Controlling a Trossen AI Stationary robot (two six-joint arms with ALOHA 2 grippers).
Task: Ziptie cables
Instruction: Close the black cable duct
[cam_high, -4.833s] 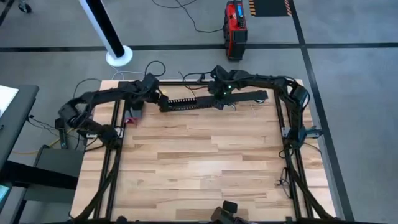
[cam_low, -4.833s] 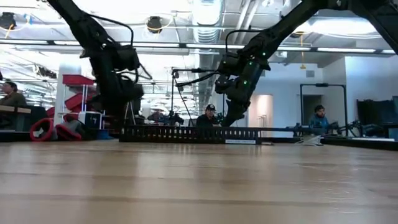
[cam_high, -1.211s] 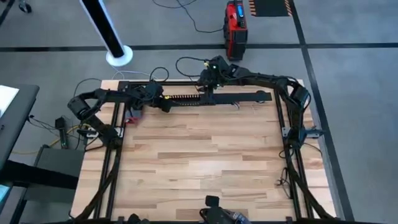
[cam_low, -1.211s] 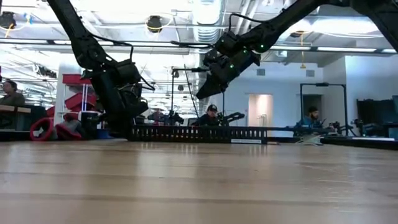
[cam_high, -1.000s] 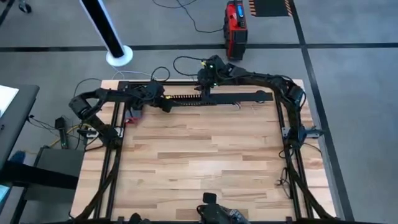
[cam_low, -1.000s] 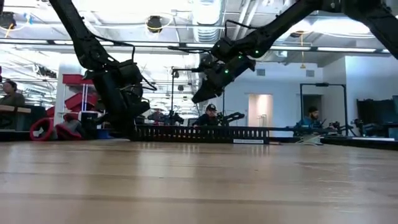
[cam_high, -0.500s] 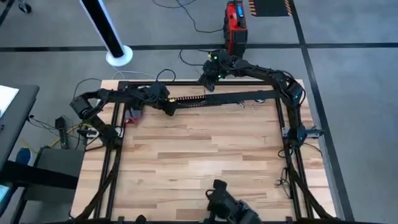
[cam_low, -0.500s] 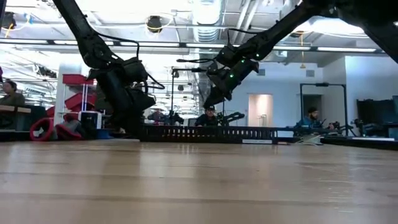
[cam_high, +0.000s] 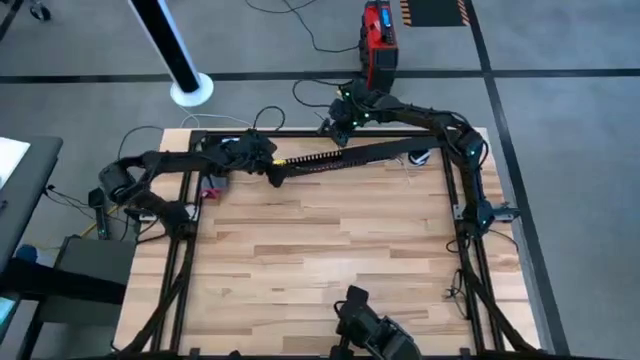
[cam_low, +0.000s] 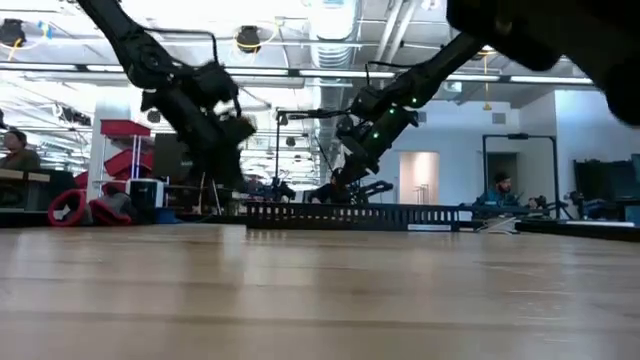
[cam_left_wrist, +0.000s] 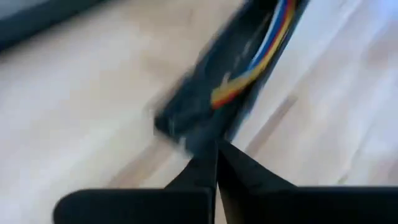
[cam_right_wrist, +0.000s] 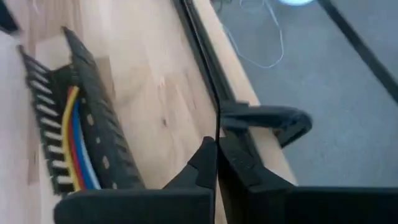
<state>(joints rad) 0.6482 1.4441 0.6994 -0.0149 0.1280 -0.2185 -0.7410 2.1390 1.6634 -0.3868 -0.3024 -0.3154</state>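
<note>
left gripper (cam_high: 268, 165) pressed together at slotted channel (cam_high: 345, 156) end, upper left | right gripper (cam_high: 335, 128) pressed together, upper centre | cables (cam_right_wrist: 76, 146) in channel

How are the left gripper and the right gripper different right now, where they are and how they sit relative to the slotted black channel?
The left gripper sits at the left end of the slotted black channel, low over the table. The right gripper is off the channel, out by the table's far edge and raised above it. The left wrist view shows the channel end with the cables directly ahead; the right wrist view shows the channel off to one side. Both have their fingers shut, holding nothing.
</note>
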